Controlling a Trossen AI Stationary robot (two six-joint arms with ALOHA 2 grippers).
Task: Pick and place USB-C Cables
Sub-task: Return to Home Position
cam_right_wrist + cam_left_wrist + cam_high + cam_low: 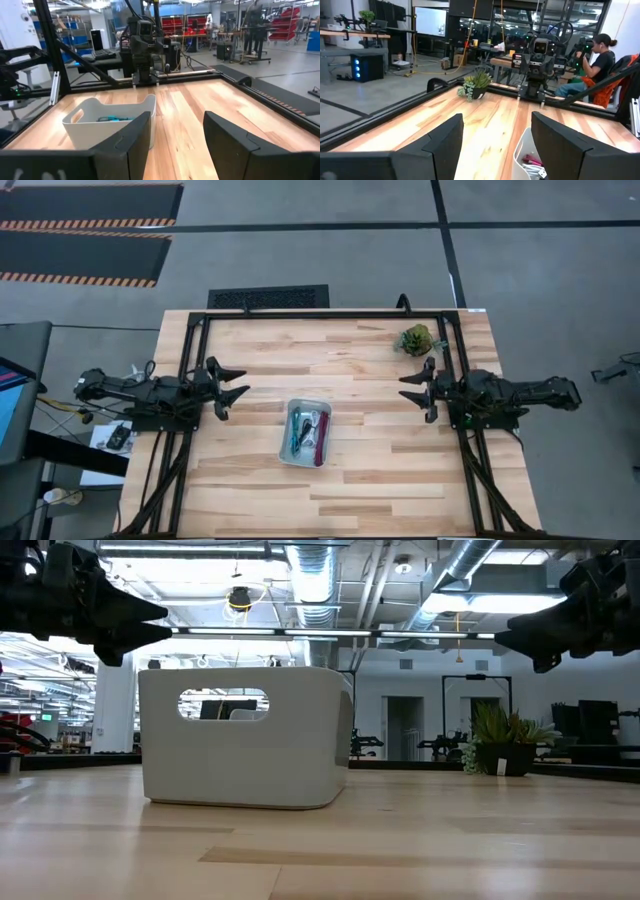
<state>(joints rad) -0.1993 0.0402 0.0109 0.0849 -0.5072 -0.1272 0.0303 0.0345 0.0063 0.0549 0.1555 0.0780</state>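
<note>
The pale grey tray stands at the table's middle, and the coiled cables lie inside it: a teal-blue one, a dark red one, a white one and a black one. The left wrist view shows the tray's rim with a maroon cable. The right wrist view shows the tray with a teal cable. My left gripper hovers open left of the tray. My right gripper hovers open right of it. Both are raised above the table.
A green plant tuft sits near the table's far right corner. A black frame runs along the far edge and both sides. Bare wood lies around the tray. A person sits beyond the table's right side.
</note>
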